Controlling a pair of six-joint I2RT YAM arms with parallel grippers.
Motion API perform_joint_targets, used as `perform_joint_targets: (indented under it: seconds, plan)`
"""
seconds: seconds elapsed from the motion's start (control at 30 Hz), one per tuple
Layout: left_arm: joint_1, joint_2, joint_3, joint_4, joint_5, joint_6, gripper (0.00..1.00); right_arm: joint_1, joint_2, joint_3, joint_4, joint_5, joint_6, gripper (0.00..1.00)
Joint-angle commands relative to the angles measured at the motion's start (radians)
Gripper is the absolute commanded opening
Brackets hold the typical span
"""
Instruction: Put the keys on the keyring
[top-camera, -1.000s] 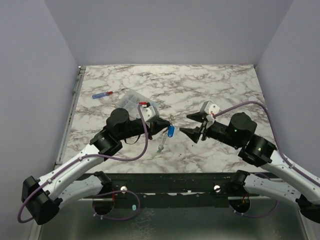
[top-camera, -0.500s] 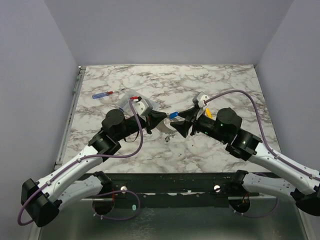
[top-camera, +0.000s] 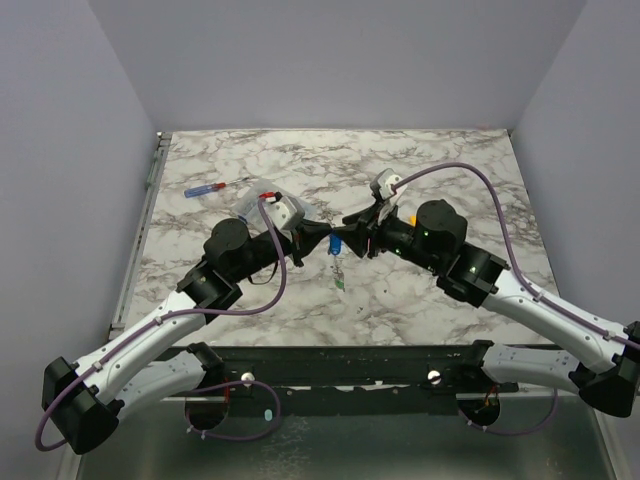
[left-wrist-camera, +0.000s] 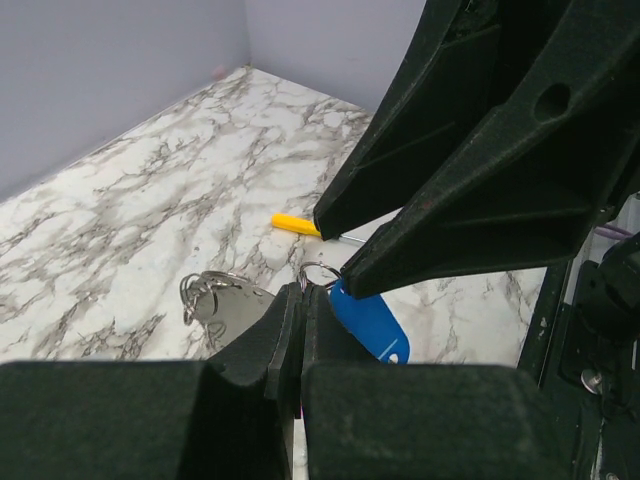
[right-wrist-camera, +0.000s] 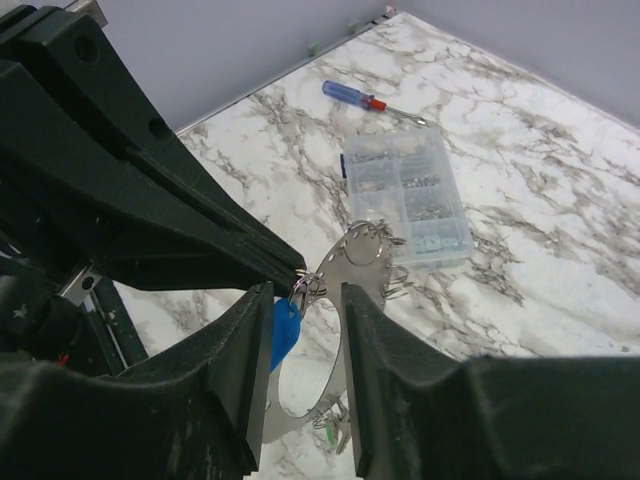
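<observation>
Right wrist view is showing the right end effector (right-wrist-camera: 305, 292) standing released, its two matte black fingers (right-wrist-camera: 240, 380) parted on either side of the keyring (right-wrist-camera: 355, 250). The keyring is a thin, glinting, silvery loop carrying small wire rings along its rim. The left end effector (right-wrist-camera: 292, 272) is pointing in from the upper left, its tapered black tips clenched on the keyring's rim, mid-way across the marbled surface (right-wrist-camera: 520, 200). A blue key (right-wrist-camera: 285, 335), its head smooth rounded plastic, is hanging just below that pinch. Farther back, a clear plastic compartment box (right-wrist-camera: 405, 195) is lying flat, and beyond it a screwdriver (right-wrist-camera: 352, 95) with a blue-and-red handle. Left wrist view is showing a yellow stick-shaped piece (left-wrist-camera: 295, 224) lying on the marble.
</observation>
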Motion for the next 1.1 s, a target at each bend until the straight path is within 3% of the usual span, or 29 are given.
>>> perform_joint_targets:
  seconds: [0.0, 0.13, 0.63, 0.83, 1.07]
  plan:
    - [0.003, -0.012, -0.001, 0.031, -0.021, 0.001, 0.0, 0.006, 0.025, 0.056, -0.013, 0.049, 0.0, 0.36]
    - [0.004, -0.017, -0.002, 0.029, -0.024, 0.004, 0.0, 0.005, 0.039, 0.065, -0.036, 0.086, 0.003, 0.29]
    - [0.003, -0.02, -0.002, 0.029, -0.007, 0.012, 0.0, 0.005, 0.072, 0.076, -0.042, 0.04, -0.004, 0.34]
    - [0.004, -0.034, -0.006, 0.03, -0.019, 0.017, 0.0, 0.005, 0.07, 0.077, -0.049, 0.041, 0.001, 0.03]
    - [0.004, -0.074, -0.04, 0.104, -0.014, -0.004, 0.0, 0.005, 0.058, 0.076, -0.059, 0.059, 0.1, 0.01]
